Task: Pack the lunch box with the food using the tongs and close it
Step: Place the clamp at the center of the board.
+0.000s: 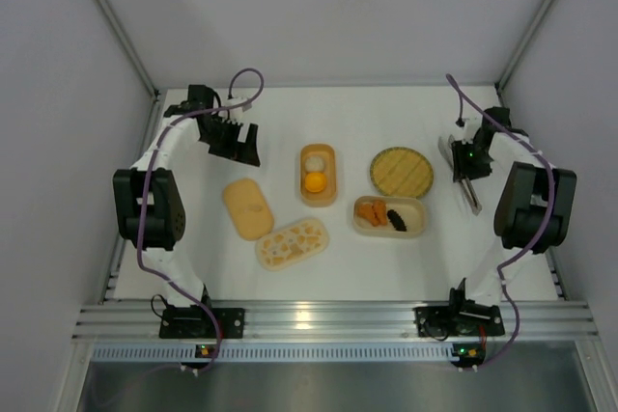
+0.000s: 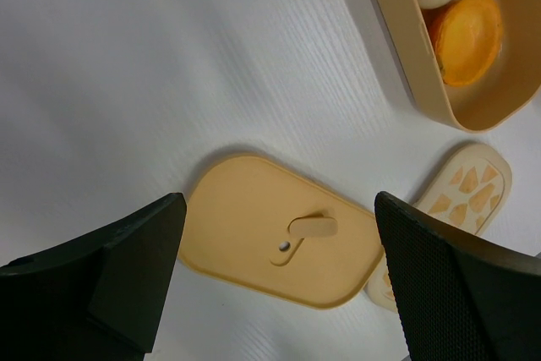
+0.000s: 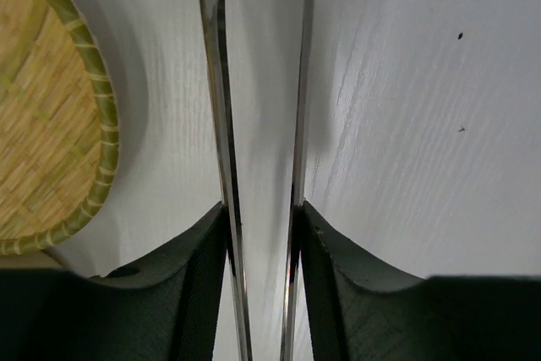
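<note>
White table [image 1: 367,113]. Left gripper [image 2: 277,205] spread wide, above plain lid [image 1: 247,207] at left. Right gripper [image 3: 262,209] pinching tongs [image 3: 221,124] at far right, tips toward far edge. Woven plate [image 1: 401,171] right of centre. Lunch box [image 1: 299,176] at centre holds whitish ball [image 1: 315,159] and yellow-orange ball [image 1: 314,181]. Second tray [image 1: 417,229], near side of plate, holds orange chunks [image 1: 370,211] and dark piece [image 1: 397,220]. Patterned lid [image 1: 292,243] nearest.

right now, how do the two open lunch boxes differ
The middle box holds a whitish ball and an orange ball; the right box holds orange chunks and a dark piece. Seen from above, the middle box runs top to bottom and the right box runs left to right. Both are tan, rounded and open.
</note>
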